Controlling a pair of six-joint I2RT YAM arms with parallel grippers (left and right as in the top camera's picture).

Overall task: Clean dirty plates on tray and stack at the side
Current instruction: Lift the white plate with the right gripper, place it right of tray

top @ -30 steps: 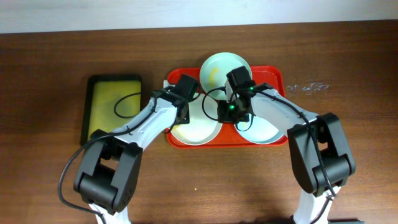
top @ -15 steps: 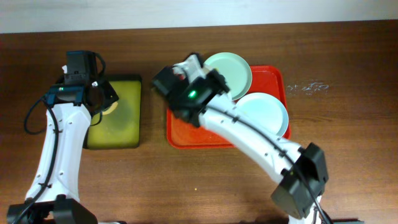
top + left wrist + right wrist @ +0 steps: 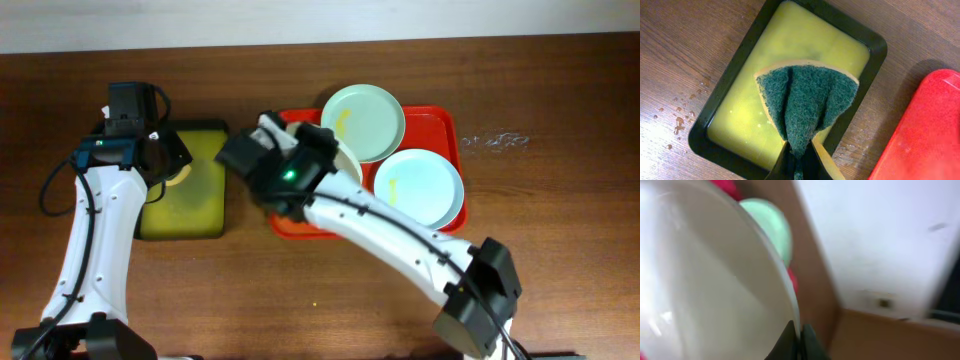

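Note:
The red tray (image 3: 443, 123) holds two pale blue-white plates with yellow smears, one at the back (image 3: 364, 122) and one at the right (image 3: 421, 187). My right gripper (image 3: 262, 140) is shut on the rim of the third plate (image 3: 715, 280) and holds it tilted over the tray's left end. A pale edge of that plate shows beside the wrist (image 3: 346, 161). The right wrist view (image 3: 799, 332) is blurred. My left gripper (image 3: 799, 161) is shut on a green-faced sponge (image 3: 807, 97) above the sponge tray (image 3: 742, 55).
The black-rimmed yellow-green sponge tray (image 3: 205, 200) lies left of the red tray on the wooden table, with a narrow gap between them. Water drops mark the wood by its left side (image 3: 677, 120). A pale wall runs along the table's far edge.
One second ago both arms were over the tray with three plates lying in it. Now the left gripper is over the sponge tray, and the right gripper has carried one plate leftwards.

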